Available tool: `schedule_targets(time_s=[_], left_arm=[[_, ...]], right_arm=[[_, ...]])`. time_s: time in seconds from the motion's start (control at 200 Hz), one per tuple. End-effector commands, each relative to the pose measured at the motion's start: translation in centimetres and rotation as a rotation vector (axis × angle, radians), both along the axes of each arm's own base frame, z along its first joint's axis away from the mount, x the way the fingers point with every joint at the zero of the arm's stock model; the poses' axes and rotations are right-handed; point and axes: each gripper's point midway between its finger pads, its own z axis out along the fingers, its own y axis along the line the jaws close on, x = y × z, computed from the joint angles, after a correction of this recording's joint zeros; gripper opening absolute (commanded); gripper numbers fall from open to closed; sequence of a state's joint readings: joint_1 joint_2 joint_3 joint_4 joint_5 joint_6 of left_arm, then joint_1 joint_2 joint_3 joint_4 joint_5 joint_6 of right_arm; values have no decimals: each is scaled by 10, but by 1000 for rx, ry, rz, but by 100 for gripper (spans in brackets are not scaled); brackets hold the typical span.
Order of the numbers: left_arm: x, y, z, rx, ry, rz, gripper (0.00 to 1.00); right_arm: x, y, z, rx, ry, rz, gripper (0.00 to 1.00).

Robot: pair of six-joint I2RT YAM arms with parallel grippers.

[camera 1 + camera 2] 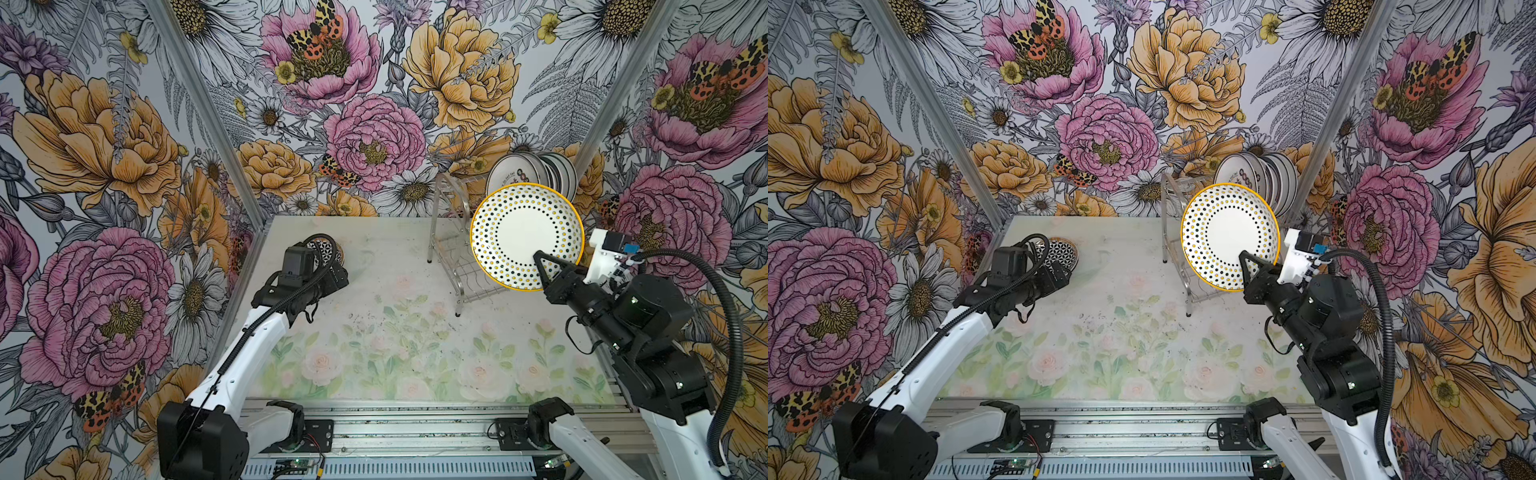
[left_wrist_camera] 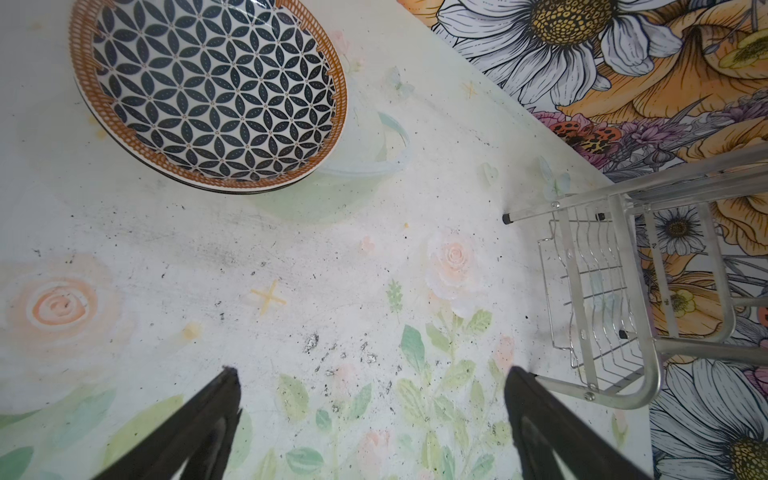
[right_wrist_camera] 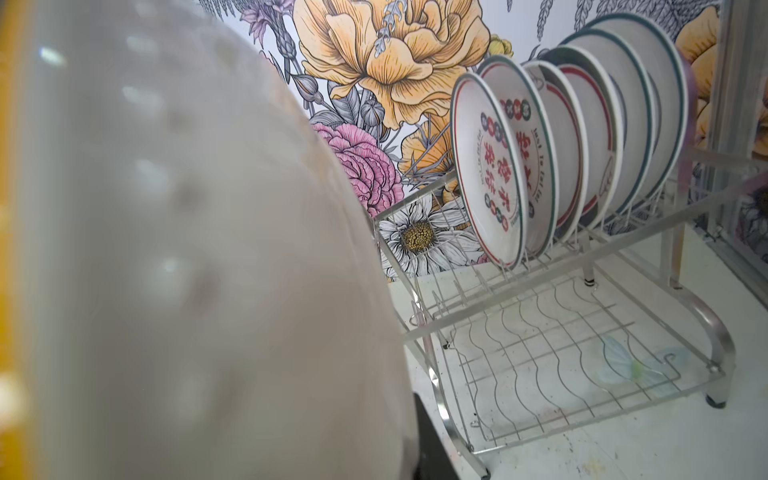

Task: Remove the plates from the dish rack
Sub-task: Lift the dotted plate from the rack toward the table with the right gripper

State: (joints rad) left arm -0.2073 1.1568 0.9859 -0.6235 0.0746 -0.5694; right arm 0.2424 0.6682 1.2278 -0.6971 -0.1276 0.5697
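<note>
My right gripper (image 1: 540, 266) is shut on the lower rim of a white plate (image 1: 527, 237) with black and yellow dots and a yellow edge. It holds the plate tilted up in the air in front of the dish rack (image 1: 446, 249). The plate's blurred back (image 3: 187, 249) fills much of the right wrist view, with one black finger (image 3: 430, 453) beside it. Several plates (image 3: 490, 166) with red characters and teal rings stand in the rack's upper tier (image 3: 623, 232). My left gripper (image 2: 372, 395) hangs open over bare table, near a black lattice plate (image 2: 208, 91) lying flat.
The rack's lower tier (image 3: 561, 353) holds nothing. Flowered walls close in the table (image 1: 395, 332) at the back and both sides, and the rack stands against the back right corner. A metal rail (image 1: 415, 428) runs along the front edge.
</note>
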Motion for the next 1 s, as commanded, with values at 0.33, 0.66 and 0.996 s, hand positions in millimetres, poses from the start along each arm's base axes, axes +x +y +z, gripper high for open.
schedule_targets(time_s=[0.33,0.66,0.996], left_arm=[[-18,-7,5,-45,-79,-53,99],[-17,-24,-11,-111,-82,-121,99],[-14,-56,-22,-182,-77,-230,99]], right_arm=[[-26,32,-68,230,190,179,0],[-23,45,-136,325,384,199,0],[-14,69,-182,315,489,220,0]])
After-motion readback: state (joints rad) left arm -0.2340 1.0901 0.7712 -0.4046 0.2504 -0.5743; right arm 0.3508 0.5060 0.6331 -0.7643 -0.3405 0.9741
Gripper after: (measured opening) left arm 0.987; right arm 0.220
